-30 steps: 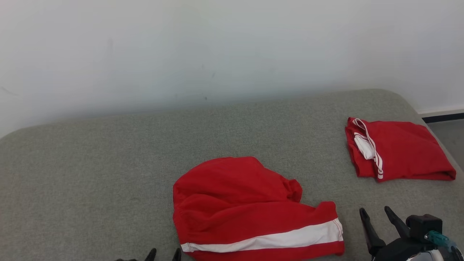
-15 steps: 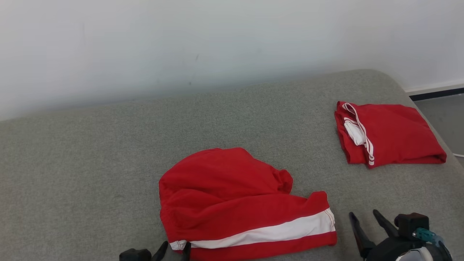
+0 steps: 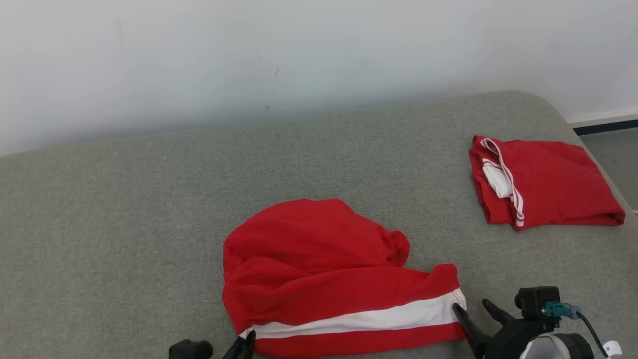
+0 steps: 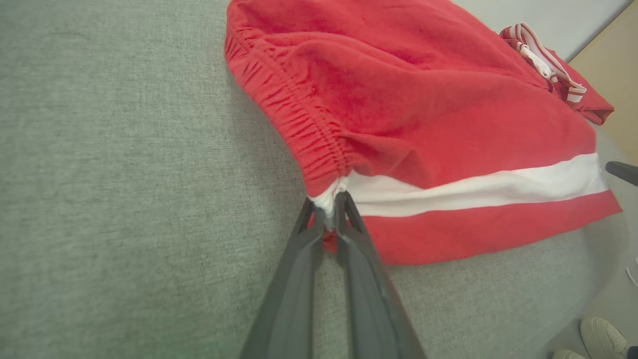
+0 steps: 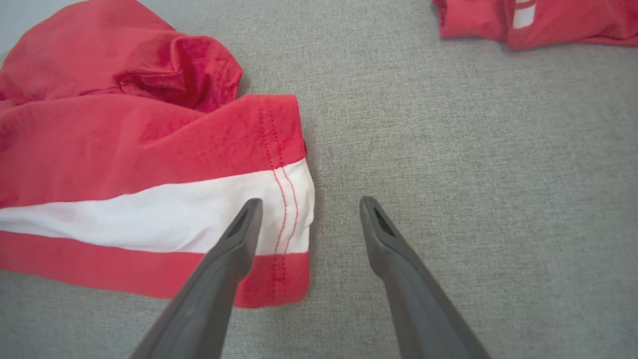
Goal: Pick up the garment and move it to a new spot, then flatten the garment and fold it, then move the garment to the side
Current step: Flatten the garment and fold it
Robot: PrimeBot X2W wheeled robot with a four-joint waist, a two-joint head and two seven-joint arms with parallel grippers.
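A rumpled pair of red shorts (image 3: 319, 269) with a white side stripe lies on the grey couch surface (image 3: 124, 224), near its front edge. My left gripper (image 3: 245, 340) is shut on the shorts' waistband corner (image 4: 326, 199), pinching the white stripe's end. My right gripper (image 3: 476, 311) stands open at the hem of the shorts (image 5: 284, 199). Its left finger (image 5: 239, 239) is over the white stripe and its right finger (image 5: 384, 234) is over bare fabric of the couch.
A second pair of red shorts (image 3: 543, 182), folded, lies at the far right of the couch (image 5: 528, 20). A pale wall rises behind. Floor and a shoe (image 4: 600, 336) show past the couch's right edge.
The head camera has shifted. My left gripper has reached the waistband corner and shut on it. My right gripper has moved left to the hem, one finger now over the stripe.
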